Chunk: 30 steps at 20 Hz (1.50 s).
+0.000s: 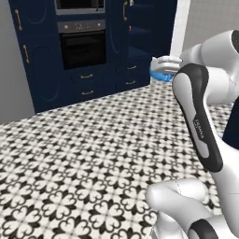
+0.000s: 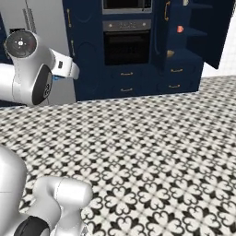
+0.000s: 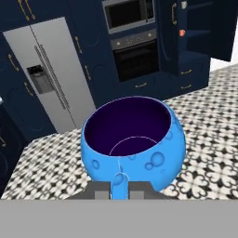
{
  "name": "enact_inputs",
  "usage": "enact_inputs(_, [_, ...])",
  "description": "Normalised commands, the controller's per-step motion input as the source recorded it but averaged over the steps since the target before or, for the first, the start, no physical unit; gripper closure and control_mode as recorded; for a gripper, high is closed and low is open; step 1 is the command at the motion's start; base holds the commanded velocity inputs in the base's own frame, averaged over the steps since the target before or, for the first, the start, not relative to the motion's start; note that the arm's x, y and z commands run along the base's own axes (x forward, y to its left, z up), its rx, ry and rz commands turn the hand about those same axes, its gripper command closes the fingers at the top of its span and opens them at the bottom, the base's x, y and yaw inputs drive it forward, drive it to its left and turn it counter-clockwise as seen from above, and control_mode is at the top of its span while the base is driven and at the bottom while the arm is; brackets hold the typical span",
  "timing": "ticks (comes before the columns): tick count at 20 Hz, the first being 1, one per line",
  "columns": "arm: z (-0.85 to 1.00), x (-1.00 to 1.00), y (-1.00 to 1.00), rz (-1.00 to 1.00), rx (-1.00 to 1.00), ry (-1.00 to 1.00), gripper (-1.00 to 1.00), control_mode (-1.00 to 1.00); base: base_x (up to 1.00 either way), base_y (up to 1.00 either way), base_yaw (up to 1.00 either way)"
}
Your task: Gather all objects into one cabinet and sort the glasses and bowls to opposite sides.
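Observation:
A bright blue mug [image 3: 135, 139] with a dark purple inside fills the middle of the hand view, and my gripper [image 3: 118, 188] is shut on its handle. The same mug [image 1: 160, 75] peeks out under the white hand in the left base view, held up in the air over the floor. The tall navy cabinet [image 2: 191, 50] stands open across the room. An orange-red mug [image 2: 180, 29] sits on an upper shelf, a beige mug [image 2: 185, 2] higher up, and a tan bowl [image 2: 170, 53] on a lower shelf. The orange-red mug [image 3: 182, 33] also appears far off in the hand view.
A built-in oven [image 2: 126, 46] sits left of the open cabinet, with brass-pulled drawers [image 2: 125, 73] beneath. A steel fridge [image 3: 51, 79] stands further left. The cabinet's door [image 2: 223, 32] swings out to the right. Black-and-white patterned floor [image 2: 152, 147] stretches between me and the units.

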Motion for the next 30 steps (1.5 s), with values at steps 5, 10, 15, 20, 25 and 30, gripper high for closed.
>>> enact_inputs(5, [0.00,0.00,0.00,0.00,0.00,0.00,1.00,1.00,0.53,-0.41,0.25])
enact_inputs(10, [0.00,0.00,0.00,0.00,0.00,0.00,1.00,1.00,0.34,-0.67,0.02])
enact_inputs(15, [0.00,0.00,0.00,0.00,0.00,0.00,1.00,1.00,0.54,-0.56,-0.15])
enact_inputs(20, [0.00,0.00,0.00,0.00,0.00,0.00,1.00,1.00,0.59,-0.19,-0.25])
enact_inputs(25, [0.00,0.00,0.00,0.00,0.00,0.00,1.00,1.00,0.55,-0.19,-0.27])
enact_inputs(30, [0.00,0.00,0.00,0.00,0.00,0.00,1.00,1.00,0.34,-0.19,-0.23])
